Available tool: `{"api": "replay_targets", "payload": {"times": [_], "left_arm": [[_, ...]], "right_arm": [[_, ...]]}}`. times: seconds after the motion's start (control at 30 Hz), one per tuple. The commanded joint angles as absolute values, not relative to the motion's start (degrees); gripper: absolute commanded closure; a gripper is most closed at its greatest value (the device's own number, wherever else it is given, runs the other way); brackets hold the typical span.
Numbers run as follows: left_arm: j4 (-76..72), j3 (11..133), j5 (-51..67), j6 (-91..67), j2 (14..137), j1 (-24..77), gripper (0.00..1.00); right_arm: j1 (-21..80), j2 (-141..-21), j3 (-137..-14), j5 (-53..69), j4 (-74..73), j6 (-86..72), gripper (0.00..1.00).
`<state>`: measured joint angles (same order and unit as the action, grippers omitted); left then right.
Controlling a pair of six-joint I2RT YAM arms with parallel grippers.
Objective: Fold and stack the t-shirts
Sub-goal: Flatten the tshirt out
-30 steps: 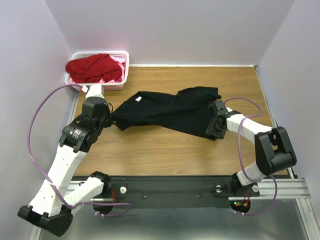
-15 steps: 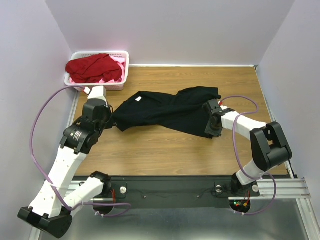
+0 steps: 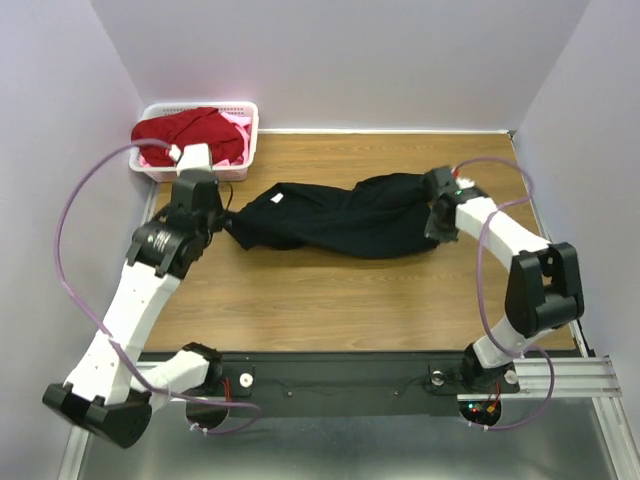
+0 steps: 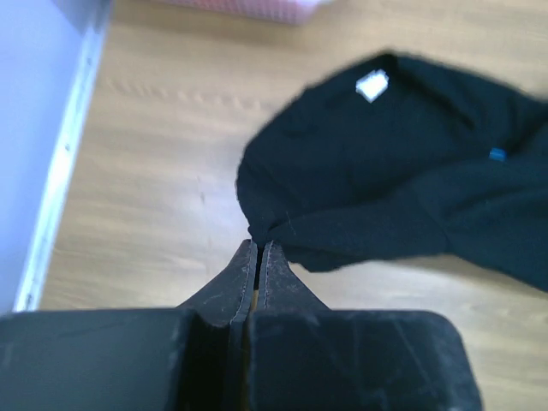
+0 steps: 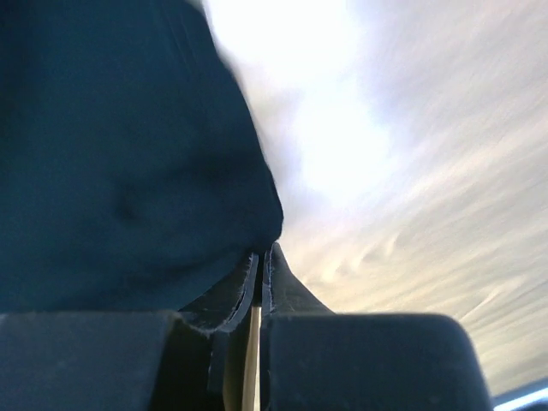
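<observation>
A black t-shirt (image 3: 340, 215) lies bunched across the middle of the wooden table, its white neck label (image 3: 275, 199) near the left end. My left gripper (image 3: 222, 222) is shut on its left edge; in the left wrist view the closed fingertips (image 4: 259, 248) pinch the black cloth (image 4: 385, 171), with the light-blue logo (image 4: 497, 154) at the right. My right gripper (image 3: 432, 218) is shut on the shirt's right end; in the right wrist view its tips (image 5: 261, 255) hold black cloth (image 5: 120, 163). A red t-shirt (image 3: 188, 135) and pink cloth (image 3: 236, 124) lie in the basket.
A white slotted basket (image 3: 240, 172) stands at the back left corner against the wall. Purple cables loop from both arms. Walls close the table at the back, left and right. Bare wood (image 3: 340, 300) lies in front of the shirt.
Both grippers moved toward the back with the black shirt in them. The right gripper went from the shirt's front right to its far right end, and the shirt drew into a narrower band.
</observation>
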<state>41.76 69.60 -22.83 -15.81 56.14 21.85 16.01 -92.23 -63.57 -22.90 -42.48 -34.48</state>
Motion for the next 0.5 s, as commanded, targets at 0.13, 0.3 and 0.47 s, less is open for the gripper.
{"api": "replay_targets", "payload": {"times": [0.13, 0.3, 0.47], "left_arm": [[35.42, 102.09, -32.08, -9.85, 69.16, 21.01, 1.00], [33.05, 125.35, -31.91, -6.34, 77.59, 20.83, 1.00], [21.29, 129.56, -27.78, -4.22, 74.46, 20.92, 1.00]], "right_arm": [[5.01, -88.24, -94.54, -27.51, -46.40, -20.66, 0.99], [3.25, -90.79, -114.32, -27.86, -46.76, -17.06, 0.99], [3.16, -91.23, -134.27, -29.09, -46.06, -14.60, 0.99]]}}
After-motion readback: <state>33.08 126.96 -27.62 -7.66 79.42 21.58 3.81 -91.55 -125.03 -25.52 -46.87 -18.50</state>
